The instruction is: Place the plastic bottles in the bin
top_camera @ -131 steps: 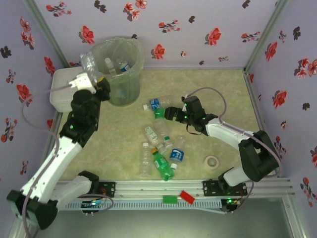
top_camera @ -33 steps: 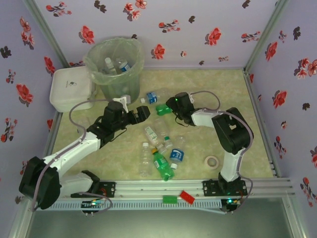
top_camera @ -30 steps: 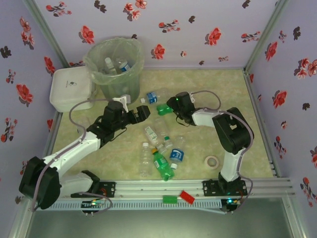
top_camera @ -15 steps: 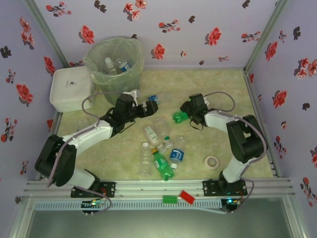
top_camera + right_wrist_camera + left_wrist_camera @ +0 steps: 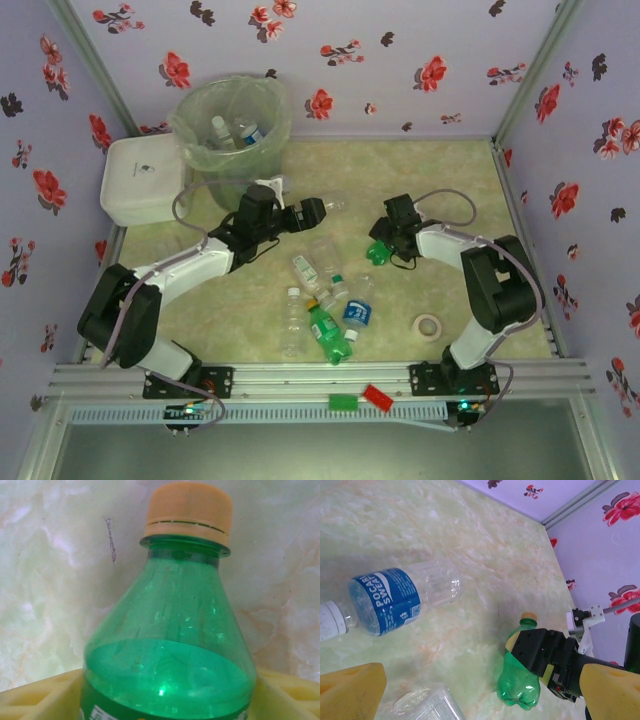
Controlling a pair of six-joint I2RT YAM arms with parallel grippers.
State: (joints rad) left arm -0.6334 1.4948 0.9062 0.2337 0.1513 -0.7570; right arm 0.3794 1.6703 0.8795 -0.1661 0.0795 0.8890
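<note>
Table (image 5: 455, 185) was boxed in by flowered walls on three sides, with the rail (image 5: 300, 378) along the near edge. The far-right part of the table was bare, and there was open floor between the two grippers too.

Bin (image 5: 190, 108) sat in the far-left corner, close to both walls, with the white box (image 5: 135, 180) just beside it on the left. I could see two bottles in the bin (image 5: 232, 132).

Left gripper (image 5: 315, 209) was well above the table, just near-right of the bin, jaws spread wide and holding nothing. Pocari bottle (image 5: 387, 600) lay on its side ahead of its fingers (image 5: 352, 692), apart from them. A clear bottle (image 5: 427, 707) lay between the fingers at the bottom of the left wrist view; it was below them, not touching.

Right gripper (image 5: 383, 245) was mid-table, closing on the green bottle (image 5: 170, 650) at the shoulder, tan cap sticking out past the fingertips. I couldn't tell whether its base was on the table.

The pile (image 5: 325, 295) lay loose between the grippers and the rail, including a second green one (image 5: 328, 335). Tape roll (image 5: 431, 326) sat right of the pile, apart from it. Red block (image 5: 377, 397) and green block (image 5: 343, 402) sat on the rail.

Readable text: "POCARI SWEAT", white on blue. The green bottle's label was cut off and the pile's labels were too small.
</note>
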